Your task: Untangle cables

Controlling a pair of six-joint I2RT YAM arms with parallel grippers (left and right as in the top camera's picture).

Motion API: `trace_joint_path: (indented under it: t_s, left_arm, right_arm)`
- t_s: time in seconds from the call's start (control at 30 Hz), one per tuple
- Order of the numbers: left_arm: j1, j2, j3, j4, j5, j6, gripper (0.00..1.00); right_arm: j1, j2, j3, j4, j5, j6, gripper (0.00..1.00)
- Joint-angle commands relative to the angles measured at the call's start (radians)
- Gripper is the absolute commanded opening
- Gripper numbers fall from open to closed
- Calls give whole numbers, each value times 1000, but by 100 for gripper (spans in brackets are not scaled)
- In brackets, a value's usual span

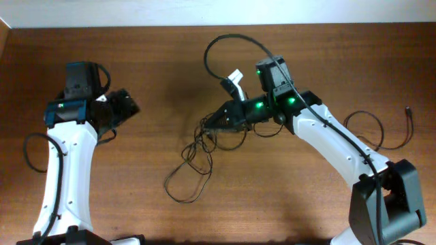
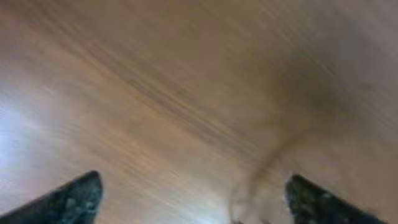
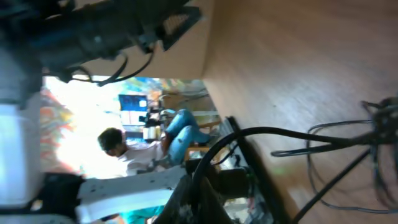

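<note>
1. Cables (image 1: 202, 139) hang mid-frame above your table (image 1: 143, 54), with the knot on top and loose loops trailing lower left.
2. Your right gripper (image 1: 209, 123) is closed tight at that knot.
3. Your left gripper (image 1: 127, 106) is upper left, fingers spread wide, holding nothing.

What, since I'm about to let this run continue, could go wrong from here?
The right gripper is shut on the cables at their knot; pulling alone may tighten it, since the open left gripper is far off and holds nothing. The loose loops could also drag and snag on the table.
</note>
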Motion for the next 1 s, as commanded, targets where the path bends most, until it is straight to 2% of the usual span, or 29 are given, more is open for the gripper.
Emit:
trace_joint_path:
  t_s: [0.0, 0.07, 0.1, 0.13, 0.17, 0.2, 0.37, 0.43, 0.5, 0.6, 0.67, 0.73, 0.77, 0.97]
  left_arm:
    - [-27, 0, -1, -12, 212, 77, 99]
    - [-77, 9, -28, -13, 282, 217, 98]
    - [-125, 18, -52, -13, 382, 366, 98]
    - [-168, 30, -70, -28, 561, 550, 97]
    - [-195, 40, -73, -60, 691, 673, 94]
    - [-216, 47, -73, -81, 724, 713, 92]
    - [-278, 74, -85, -90, 673, 714, 95]
    - [-296, 75, -107, -79, 672, 714, 87]
    - [-297, 75, -142, -32, 672, 713, 67]
    - [-297, 76, -206, 7, 653, 712, 58]
    - [-296, 76, -264, 80, 581, 637, 19]
    - [-296, 76, -285, 138, 471, 520, 3]
    - [-296, 76, -292, 172, 391, 432, 0]
    - [-296, 76, -293, 418, 100, 64, 0]
  right_arm:
    - [-6, 0, 4, 3, -104, 3, 4]
    - [-8, 0, 4, 4, -103, 3, 4]
    - [-8, 0, 4, 4, -103, 3, 4]
    - [-8, 0, 4, 4, -103, 3, 4]
    - [-8, 0, 4, 4, -103, 3, 4]
    - [-8, 0, 4, 3, -104, 4, 4]
    - [-16, 0, 4, 4, -104, 90, 4]
    - [-40, 0, 4, 3, -104, 89, 4]
    - [-53, 0, 4, 3, -104, 89, 4]
    - [-64, 0, 4, 4, -103, 89, 4]
    - [-66, 0, 4, 4, -103, 89, 4]
    - [-66, 0, 4, 4, -103, 88, 4]
    - [-66, 0, 4, 4, -104, 76, 4]
    - [-66, 0, 4, 3, -104, 21, 4]
